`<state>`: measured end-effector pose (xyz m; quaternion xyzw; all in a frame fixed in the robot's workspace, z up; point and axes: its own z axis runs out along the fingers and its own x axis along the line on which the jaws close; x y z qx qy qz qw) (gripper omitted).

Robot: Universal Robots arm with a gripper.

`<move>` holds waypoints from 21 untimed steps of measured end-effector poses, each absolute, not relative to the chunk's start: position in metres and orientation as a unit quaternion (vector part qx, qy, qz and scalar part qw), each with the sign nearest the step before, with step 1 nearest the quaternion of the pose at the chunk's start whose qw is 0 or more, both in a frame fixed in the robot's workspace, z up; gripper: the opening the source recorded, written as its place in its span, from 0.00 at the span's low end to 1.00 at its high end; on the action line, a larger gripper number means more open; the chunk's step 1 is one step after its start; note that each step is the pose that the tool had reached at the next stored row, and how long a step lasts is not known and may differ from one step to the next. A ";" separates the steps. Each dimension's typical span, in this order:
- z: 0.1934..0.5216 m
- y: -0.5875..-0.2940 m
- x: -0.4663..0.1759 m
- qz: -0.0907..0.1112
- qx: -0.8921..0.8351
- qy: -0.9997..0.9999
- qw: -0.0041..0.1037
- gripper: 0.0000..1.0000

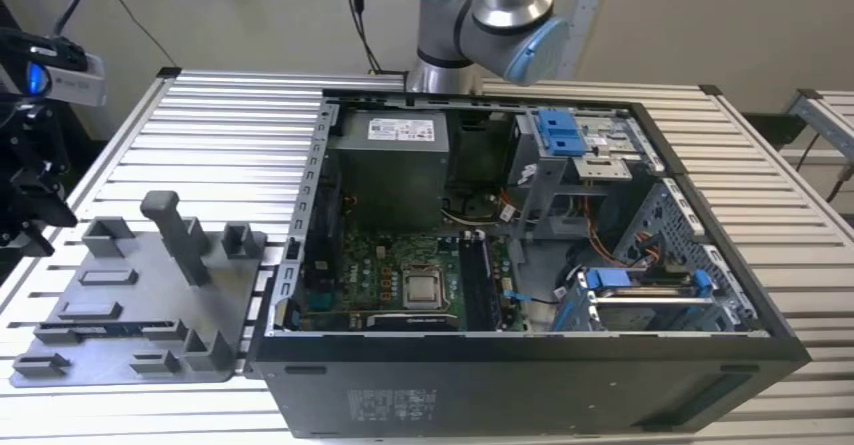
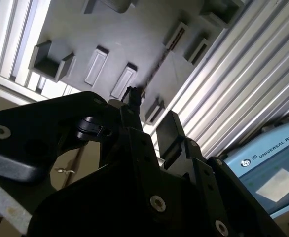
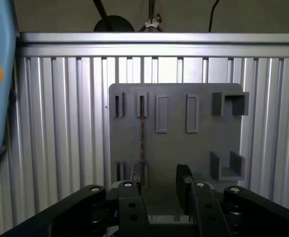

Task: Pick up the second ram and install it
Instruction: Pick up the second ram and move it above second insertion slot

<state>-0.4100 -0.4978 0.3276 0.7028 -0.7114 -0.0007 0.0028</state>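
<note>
Slatted metal table [image 3: 60,148] below me carries the grey fixture plate [image 3: 184,153]. The second ram [image 3: 142,133] stands on edge in the plate's slots, neither picked up nor installed. My pincer [image 3: 157,185] hangs above it, fingers apart, empty.

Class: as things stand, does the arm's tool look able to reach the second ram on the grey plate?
Probably yes: the second ram stands on edge in the grey fixture plate with nothing over it, and the open tool faces it.
</note>
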 end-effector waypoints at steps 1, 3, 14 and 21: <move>0.327 -0.498 -0.410 -0.001 0.703 -0.711 0.003 0.42; 0.325 -0.499 -0.410 -0.001 0.703 -0.711 0.003 0.42; 0.316 -0.502 -0.410 0.000 0.704 -0.710 0.002 0.42; 0.309 -0.504 -0.410 0.000 0.705 -0.709 0.002 0.42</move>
